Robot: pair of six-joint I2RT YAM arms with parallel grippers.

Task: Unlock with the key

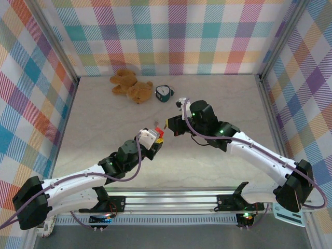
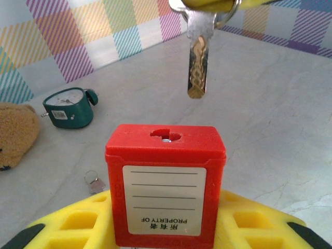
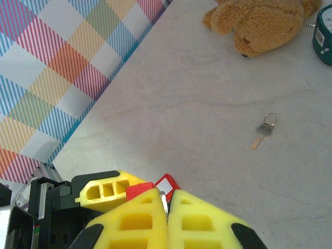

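My left gripper [image 1: 157, 137] is clamped on the red padlock [image 2: 166, 181], keyhole [image 2: 166, 136] up. My right gripper [image 3: 167, 196], pinching the key [image 2: 198, 57], holds it just above that padlock, tip down. Not inserted yet; insertion and turning remain.

A red padlock [image 2: 165, 181] stands upright in close-up, clamped between the yellow fingers [image 2: 78, 223] of the left tool [image 2: 166, 228]. Its white label faces the camera (printed upside down, reading "PROPERTY OF" beside blank lines). The keyhole [image 2: 166, 136] sits in the top face. A silvery key [image 2: 198, 57] hangs blade-down above it, slightly to the right, with its tip clear of the lock. The key's head is pinched by the right tool [image 2: 207, 4] at the top edge. On the grey marbled table [image 2: 270, 129], to the left, lie a spare key [image 2: 96, 181], a green alarm clock [image 2: 67, 108] and a tan teddy bear [image 2: 15, 135]. A plaid wall [image 2: 104, 31] stands behind.
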